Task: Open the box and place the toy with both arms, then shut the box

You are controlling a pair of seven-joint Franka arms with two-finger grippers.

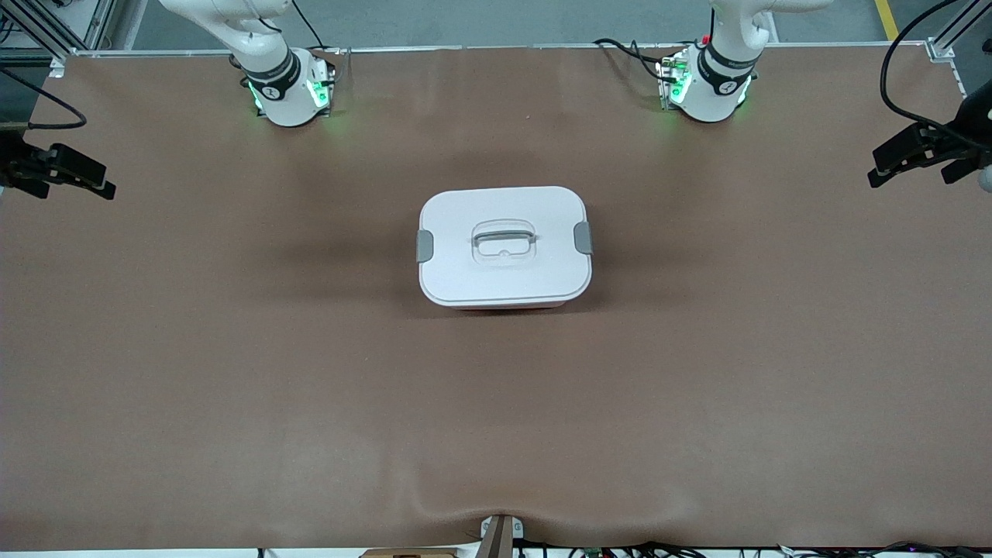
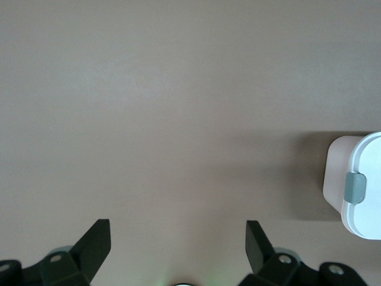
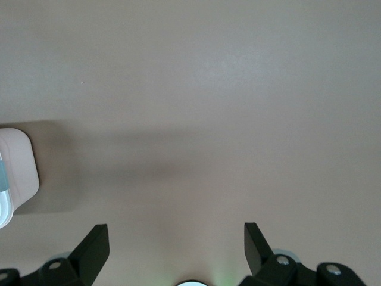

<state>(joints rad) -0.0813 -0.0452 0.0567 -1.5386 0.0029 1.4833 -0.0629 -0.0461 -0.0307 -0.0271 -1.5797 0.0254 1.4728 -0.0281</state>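
The box [image 1: 504, 246] sits at the table's middle with its white lid on, the recessed handle [image 1: 504, 236] in the centre and a grey clip [image 1: 425, 246] at each end. A thin pink strip of the tub shows under the lid. The toy is out of view. My left gripper [image 1: 908, 167] is open and empty, raised over the left arm's end of the table. Its wrist view shows open fingers [image 2: 98, 244] over bare mat and the box's end [image 2: 357, 190]. My right gripper [image 1: 74, 186] is open and empty over the right arm's end, with the box's corner [image 3: 15, 173] at its wrist view's edge.
A brown mat [image 1: 310, 372] covers the whole table. The arm bases [image 1: 291, 93] [image 1: 709, 89] stand at the table's edge farthest from the front camera, lit green. A small clamp [image 1: 500, 535] sits at the edge nearest the front camera.
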